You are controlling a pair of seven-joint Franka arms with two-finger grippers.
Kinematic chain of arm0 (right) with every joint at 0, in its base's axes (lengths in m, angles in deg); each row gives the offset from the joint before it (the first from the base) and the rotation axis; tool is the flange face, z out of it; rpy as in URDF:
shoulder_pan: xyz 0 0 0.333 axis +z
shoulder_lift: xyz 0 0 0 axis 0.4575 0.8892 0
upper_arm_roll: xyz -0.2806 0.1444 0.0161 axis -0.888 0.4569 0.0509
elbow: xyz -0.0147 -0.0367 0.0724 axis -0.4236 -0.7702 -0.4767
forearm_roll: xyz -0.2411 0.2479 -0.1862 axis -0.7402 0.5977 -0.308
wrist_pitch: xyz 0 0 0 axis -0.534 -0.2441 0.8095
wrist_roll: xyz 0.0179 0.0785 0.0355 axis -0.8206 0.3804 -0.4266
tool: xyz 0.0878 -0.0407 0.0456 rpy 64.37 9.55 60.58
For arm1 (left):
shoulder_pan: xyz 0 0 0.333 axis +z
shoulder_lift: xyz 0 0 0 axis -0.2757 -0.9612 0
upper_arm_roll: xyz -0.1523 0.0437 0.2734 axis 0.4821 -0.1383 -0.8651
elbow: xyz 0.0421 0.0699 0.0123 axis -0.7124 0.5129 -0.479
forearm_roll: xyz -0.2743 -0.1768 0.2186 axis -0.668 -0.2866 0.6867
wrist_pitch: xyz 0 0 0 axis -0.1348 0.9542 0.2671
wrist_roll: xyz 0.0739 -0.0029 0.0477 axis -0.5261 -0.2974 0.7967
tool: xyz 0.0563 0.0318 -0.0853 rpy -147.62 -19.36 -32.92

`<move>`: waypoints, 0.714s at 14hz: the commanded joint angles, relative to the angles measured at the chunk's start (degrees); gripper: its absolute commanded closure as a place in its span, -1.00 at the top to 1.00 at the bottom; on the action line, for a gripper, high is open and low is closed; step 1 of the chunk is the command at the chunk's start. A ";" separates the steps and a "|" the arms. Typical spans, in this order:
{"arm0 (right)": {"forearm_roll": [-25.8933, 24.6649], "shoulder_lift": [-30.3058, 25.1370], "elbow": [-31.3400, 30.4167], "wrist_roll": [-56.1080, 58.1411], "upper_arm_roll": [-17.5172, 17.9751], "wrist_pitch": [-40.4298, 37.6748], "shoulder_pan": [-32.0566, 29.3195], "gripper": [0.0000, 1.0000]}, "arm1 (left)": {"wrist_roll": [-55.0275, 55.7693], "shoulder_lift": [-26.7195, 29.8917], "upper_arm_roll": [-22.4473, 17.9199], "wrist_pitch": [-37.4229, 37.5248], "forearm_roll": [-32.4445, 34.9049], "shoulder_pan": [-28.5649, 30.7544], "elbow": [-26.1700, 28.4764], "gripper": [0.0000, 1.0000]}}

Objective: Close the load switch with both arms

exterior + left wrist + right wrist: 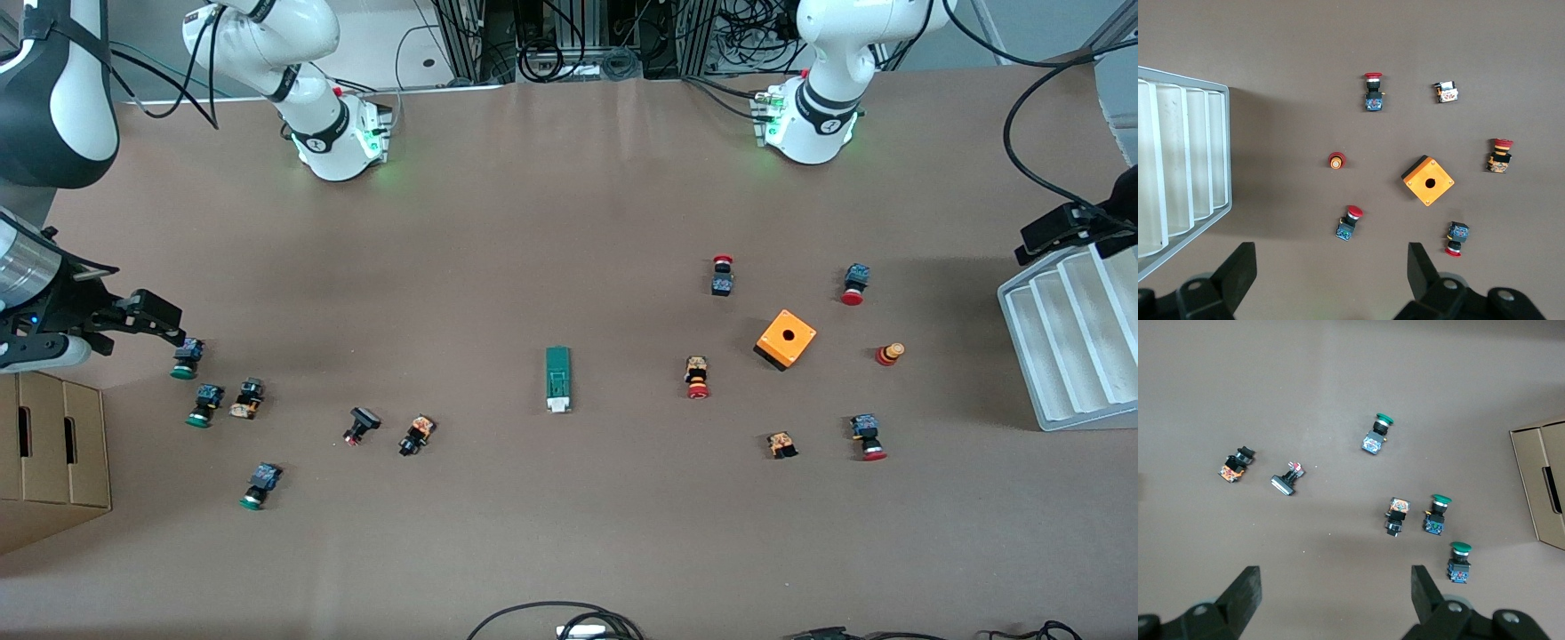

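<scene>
The load switch [557, 380] lies flat near the middle of the table [551, 222], its white handle end toward the front camera, with nothing touching it. The right gripper [1335, 600] hangs with fingers spread wide and empty over the green-capped push buttons [1439, 515] at the right arm's end of the table; the left gripper [1331, 277] hangs likewise wide and empty over the red-capped push buttons [1350, 222] and the orange box [1427, 181] at the left arm's end. Both are well apart from the switch, so each approach crosses scattered parts; a low sweep is likely to knock buttons or the box aside. The switch is slim and unfixed: if only one gripper pushes the handle, the body probably slides instead of closing, and an off-centre pinch may spin it. The surface is plain brown sheet, matte and faintly creased. A white slotted tray [1067, 338] and a cardboard box [53, 462] stand at opposite ends, and cables hang along the base edge.
</scene>
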 commanded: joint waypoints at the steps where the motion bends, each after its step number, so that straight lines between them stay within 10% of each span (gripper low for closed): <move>1: -0.68 0.82 1.23 -0.15 -0.18 0.17 0.10 1.00 | -0.52 0.60 3.41 -1.00 1.04 1.21 0.47 1.00; 10: -0.68 0.82 1.23 -0.15 -0.18 0.17 0.10 1.00 | -0.52 0.43 3.95 -1.97 0.96 2.19 0.47 1.00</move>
